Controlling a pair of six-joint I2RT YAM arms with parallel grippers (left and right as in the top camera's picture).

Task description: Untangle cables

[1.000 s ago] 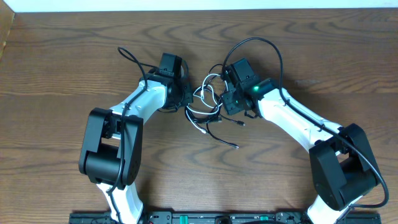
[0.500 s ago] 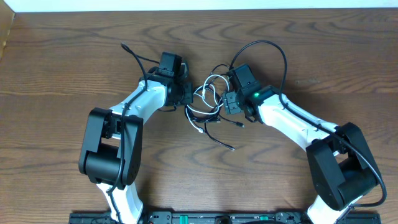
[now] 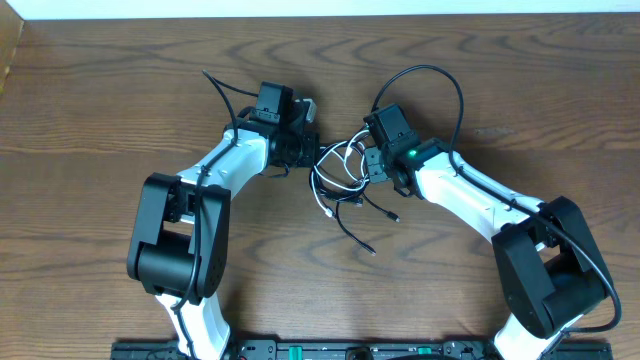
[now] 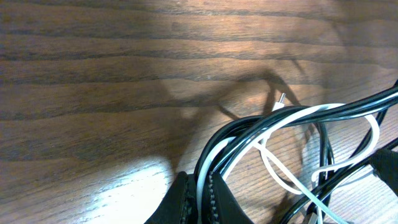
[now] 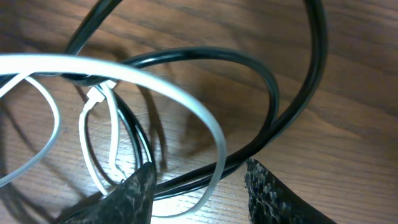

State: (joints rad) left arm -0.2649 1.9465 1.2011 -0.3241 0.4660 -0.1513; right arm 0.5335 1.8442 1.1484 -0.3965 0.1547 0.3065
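Observation:
The cables (image 3: pixel 340 178) lie in a tangle on the table between my two arms: a white cord (image 4: pixel 348 109) looped through longer black cords (image 4: pixel 249 127). One loose black end trails toward the front (image 3: pixel 365 243). My left gripper (image 3: pixel 306 150) is at the tangle's left edge, shut on a bundle of white and black cords (image 4: pixel 200 180). My right gripper (image 3: pixel 368 163) is at the tangle's right edge, open. A black cord (image 5: pixel 249 62) and a white loop (image 5: pixel 155 81) pass between its fingers (image 5: pixel 199 167). A small metal plug tip (image 4: pixel 281 99) sticks out of the bundle.
The dark wooden table (image 3: pixel 100 120) runs out on all sides. Thick black arm wires (image 3: pixel 220 90) arch over the right arm (image 3: pixel 440 80) and behind the left arm. A rail (image 3: pixel 320 350) runs along the front edge.
My left gripper has moved a little back and to the right with the bundle. The tangle has shifted and the loose black end has slid toward the front. The right gripper moved slightly lower.

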